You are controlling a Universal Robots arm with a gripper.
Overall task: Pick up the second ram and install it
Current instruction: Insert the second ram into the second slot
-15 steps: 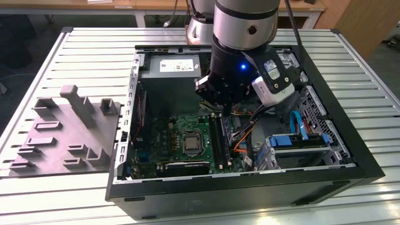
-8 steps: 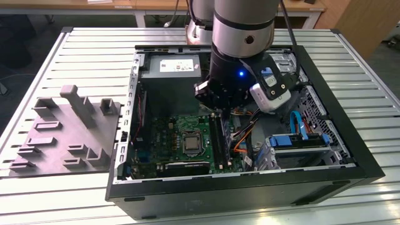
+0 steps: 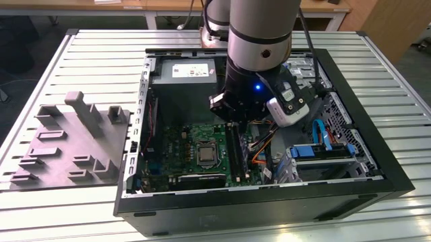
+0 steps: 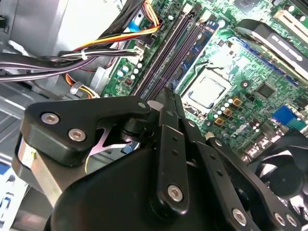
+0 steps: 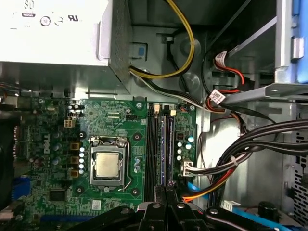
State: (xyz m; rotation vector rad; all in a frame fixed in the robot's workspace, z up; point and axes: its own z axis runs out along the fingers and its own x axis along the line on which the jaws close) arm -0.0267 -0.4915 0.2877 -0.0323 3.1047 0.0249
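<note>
The second ram (image 5: 169, 144), a thin dark blue-green stick, stands on edge in the black memory slot farthest from the CPU (image 5: 107, 165). My gripper (image 5: 163, 196) hangs low over the memory slots (image 4: 166, 55), its black fingers (image 4: 168, 103) drawn together, and I see nothing between them. Whether the fingertips touch the stick I cannot tell. In the exterior view the arm (image 3: 259, 45) reaches down into the open computer case (image 3: 377, 166), and its wrist hides the fingers above the green motherboard (image 3: 189, 138).
The grey power-supply box (image 3: 185, 73) sits at the case's far end. Cable bundles (image 5: 240, 154) run close beside the slots. A blue-latched drive cage (image 3: 320, 151) stands toward the exterior view's right. A grey parts fixture (image 3: 74, 136) lies on the slatted table outside the case.
</note>
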